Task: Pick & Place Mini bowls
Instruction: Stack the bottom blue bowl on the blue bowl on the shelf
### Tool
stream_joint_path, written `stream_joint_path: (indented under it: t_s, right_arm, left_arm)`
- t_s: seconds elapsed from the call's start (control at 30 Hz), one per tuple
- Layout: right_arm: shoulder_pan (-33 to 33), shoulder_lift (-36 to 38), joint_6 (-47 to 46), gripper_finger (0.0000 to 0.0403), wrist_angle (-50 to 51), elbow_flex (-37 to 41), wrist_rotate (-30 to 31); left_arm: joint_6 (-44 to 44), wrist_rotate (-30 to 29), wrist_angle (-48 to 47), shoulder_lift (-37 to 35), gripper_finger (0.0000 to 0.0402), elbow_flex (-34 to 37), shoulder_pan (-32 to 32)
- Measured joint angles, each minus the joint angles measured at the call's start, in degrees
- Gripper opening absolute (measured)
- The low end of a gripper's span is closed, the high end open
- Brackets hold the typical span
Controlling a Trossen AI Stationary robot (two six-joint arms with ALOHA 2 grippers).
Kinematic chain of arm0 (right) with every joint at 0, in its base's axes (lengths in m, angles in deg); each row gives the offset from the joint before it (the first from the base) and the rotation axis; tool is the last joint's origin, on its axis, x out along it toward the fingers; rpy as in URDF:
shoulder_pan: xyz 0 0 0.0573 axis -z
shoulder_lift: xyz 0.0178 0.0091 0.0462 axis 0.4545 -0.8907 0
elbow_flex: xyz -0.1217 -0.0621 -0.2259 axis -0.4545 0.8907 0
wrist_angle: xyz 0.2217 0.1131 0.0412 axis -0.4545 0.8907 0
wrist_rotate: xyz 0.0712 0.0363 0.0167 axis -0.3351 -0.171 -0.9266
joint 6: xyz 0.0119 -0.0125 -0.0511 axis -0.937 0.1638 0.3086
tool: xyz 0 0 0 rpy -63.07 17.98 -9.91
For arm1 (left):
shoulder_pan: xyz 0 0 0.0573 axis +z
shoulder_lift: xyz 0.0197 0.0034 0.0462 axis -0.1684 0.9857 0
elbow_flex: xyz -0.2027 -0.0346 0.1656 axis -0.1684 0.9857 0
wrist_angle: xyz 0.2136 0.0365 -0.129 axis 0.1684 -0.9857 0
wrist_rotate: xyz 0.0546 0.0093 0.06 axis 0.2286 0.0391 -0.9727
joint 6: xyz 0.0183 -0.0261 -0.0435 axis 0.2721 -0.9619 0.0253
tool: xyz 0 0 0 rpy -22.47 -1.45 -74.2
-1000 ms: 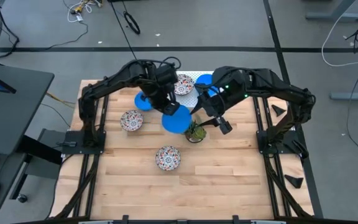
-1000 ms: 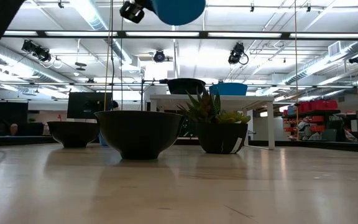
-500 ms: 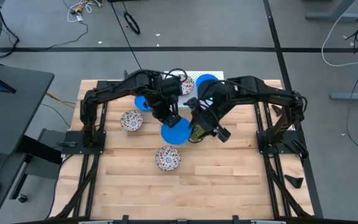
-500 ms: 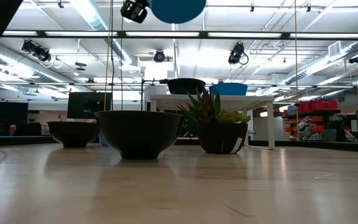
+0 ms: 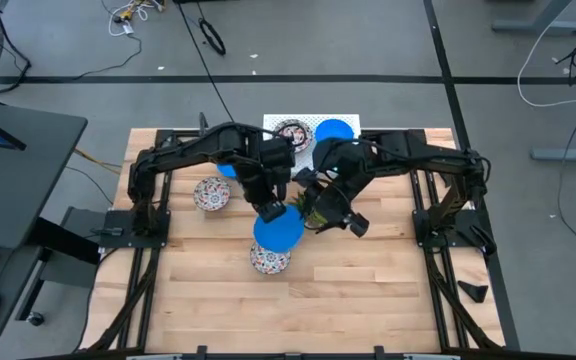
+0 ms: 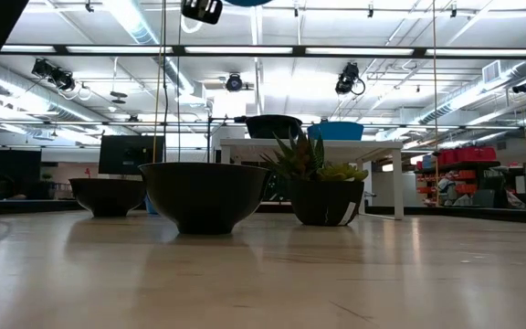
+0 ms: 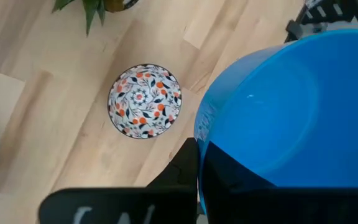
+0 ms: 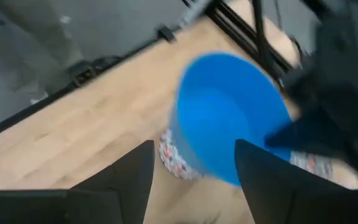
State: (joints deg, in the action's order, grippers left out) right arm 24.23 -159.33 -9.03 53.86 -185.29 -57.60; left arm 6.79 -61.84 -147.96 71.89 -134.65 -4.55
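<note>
The left gripper (image 5: 269, 207) is clamped on the rim of a plain blue bowl (image 5: 279, 231), which it holds above the bench (image 5: 368, 290) at the centre of the high view. In the left wrist view one dark finger (image 7: 188, 168) crosses that bowl's edge, and the smooth, glossy blue inside fills the right half of the frame. Directly below the held bowl in the high view, partly covered by it, a floral bowl (image 5: 266, 260) sits on the wood; the left wrist view shows it whole, white with red-and-dark flowers.

The right gripper (image 5: 360, 226) hangs just right of centre, beside the small potted plant (image 5: 315, 211). Its two fingers stand apart with nothing between them in the right wrist view, where the blue bowl shows beyond them.

Counted in the high view: three blue bowls, namely the held one, one on the white mat (image 5: 308, 128) at upper centre (image 5: 335, 131), and one mostly hidden under the left arm (image 5: 227, 166). Three floral bowls: the one under the held bowl, one left of centre (image 5: 211, 193), and one on the mat (image 5: 290, 132).
</note>
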Motion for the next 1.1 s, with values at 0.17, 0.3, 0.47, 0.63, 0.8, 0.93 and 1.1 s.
stream_joint_path:
  t_s: [0.17, 0.3, 0.47, 0.63, 0.8, 0.93, 1.1]
  right_arm:
    - [0.03, 0.0, -3.65, 0.0224, 2.8, 0.0, 2.82]
    - [-0.13, 0.0, -1.97, 0.0224, -0.04, 0.0, 2.66]
    - [-0.1, -0.57, -0.52, 0.0224, -1.23, -0.11, 0.44]
    - [-0.74, -2.25, 1.81, 0.0224, -1.27, 0.0, -0.28]
    - [-0.86, -2.78, 5.22, 0.0224, -2.16, 0.0, -0.93]
    - [-0.86, -2.71, 7.04, 0.0224, -1.99, -0.02, -2.87]
    - [-1.14, -3.03, 9.72, 0.0224, -2.17, -0.02, -3.46]
  left_arm:
    - [-1.8, 2.07, 0.0, -0.02, 0.0003, 0.0, 1.47]
    - [-0.51, 3.35, 0.0, -0.07, 0.0003, 0.0, 1.79]
    - [1.63, 6.49, 0.01, -0.07, 0.0003, 0.02, 1.28]
    - [2.59, 6.45, -0.01, -0.07, 0.0003, 0.02, 0.63]
    - [4.3, 6.29, 0.02, -0.07, 0.0003, 0.02, -0.23]
    - [7.43, 8.62, -0.23, -0.07, 0.0003, 0.04, -0.64]
    - [11.49, 8.86, -0.08, -0.09, 0.0003, 0.04, -0.63]
